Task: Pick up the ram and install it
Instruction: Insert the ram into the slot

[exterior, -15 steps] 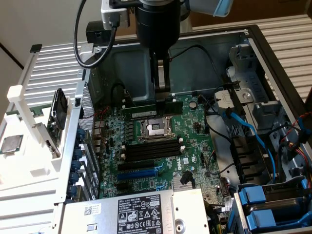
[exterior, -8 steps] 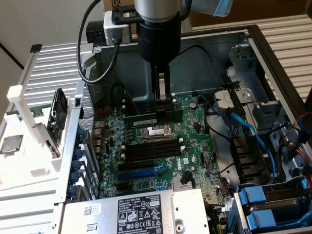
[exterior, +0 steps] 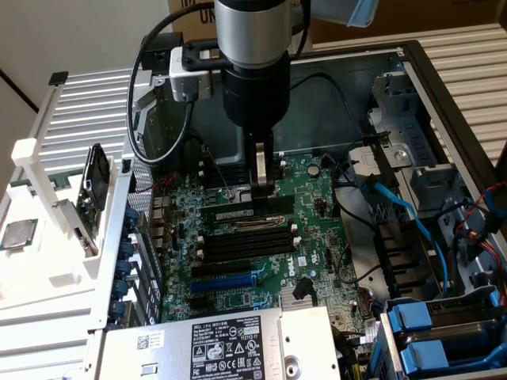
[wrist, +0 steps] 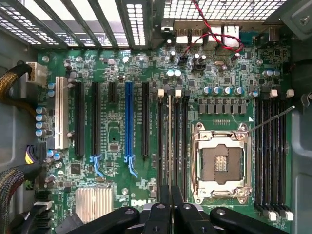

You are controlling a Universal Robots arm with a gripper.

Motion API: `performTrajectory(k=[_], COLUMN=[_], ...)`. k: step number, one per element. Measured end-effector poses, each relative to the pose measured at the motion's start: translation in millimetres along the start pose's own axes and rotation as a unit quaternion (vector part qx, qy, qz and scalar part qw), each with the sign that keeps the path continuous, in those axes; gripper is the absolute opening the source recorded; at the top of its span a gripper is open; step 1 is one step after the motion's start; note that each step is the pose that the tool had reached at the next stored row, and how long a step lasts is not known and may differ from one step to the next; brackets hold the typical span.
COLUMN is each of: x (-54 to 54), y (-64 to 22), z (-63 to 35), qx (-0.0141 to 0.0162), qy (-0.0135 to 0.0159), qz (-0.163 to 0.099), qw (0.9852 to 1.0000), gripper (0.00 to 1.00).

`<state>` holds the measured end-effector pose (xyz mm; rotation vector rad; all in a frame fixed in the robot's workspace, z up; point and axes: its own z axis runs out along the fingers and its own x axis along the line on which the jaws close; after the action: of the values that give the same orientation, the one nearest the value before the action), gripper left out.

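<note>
Gripper (exterior: 261, 190) at centre of exterior frame, low over motherboard (exterior: 317, 206). Fingers drawn close, pinching ram (exterior: 234, 214) by its upper edge. Ram's long axis runs across frame toward exterior view's left, parallel to black memory slots (exterior: 245, 241) just below it in frame. Wrist view: ram edge-on between fingertips, lined up along slot bank near processor socket (wrist: 222, 163). Seating depth: cannot tell.

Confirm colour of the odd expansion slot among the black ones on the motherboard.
Blue. The expansion slot shows best in the wrist view.
</note>
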<state>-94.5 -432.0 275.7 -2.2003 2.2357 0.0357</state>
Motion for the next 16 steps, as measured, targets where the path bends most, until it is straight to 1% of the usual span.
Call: performTrajectory(k=[1, 2, 3, 4, 5, 6, 8, 10, 12, 13, 16], x=[0.8, 2.0, 5.0, 9.8, 13.5, 13.9, 13.9, 13.2, 12.7, 12.3, 12.2], y=[0.0, 0.0, -0.1, -0.2, -0.3, -0.3, -0.4, -0.5, -0.4, -0.7, -1.4], z=[3.5, 6.9, 9.3, 10.3, 11.5, 13.8, 18.6, 20.6, 21.5, 21.9, 22.3], qx=[0.0002, 0.0002, 0.0002, 0.0, 0.0, 0.0, -0.0002, -0.0003, -0.0013, -0.0025, -0.0028], qy=[-0.0015, -0.0038, -0.008, -0.0165, -0.0236, -0.0256, -0.0256, -0.0256, -0.0256, -0.0256, -0.0249], qz=[0.0, 0.0, 0.0, 0.0, 0.0, 0.0, 0.001, 0.001, 0.001, 0.002, 0.002], qw=[1.0, 1.0, 1.0, 0.9999, 0.9997, 0.9997, 0.9997, 0.9997, 0.9997, 0.9997, 0.9997], gripper=[0.12, 0.12, 0.12, 0.12, 0.12, 0.12, 0.12, 0.12, 0.12, 0.12, 0.12])
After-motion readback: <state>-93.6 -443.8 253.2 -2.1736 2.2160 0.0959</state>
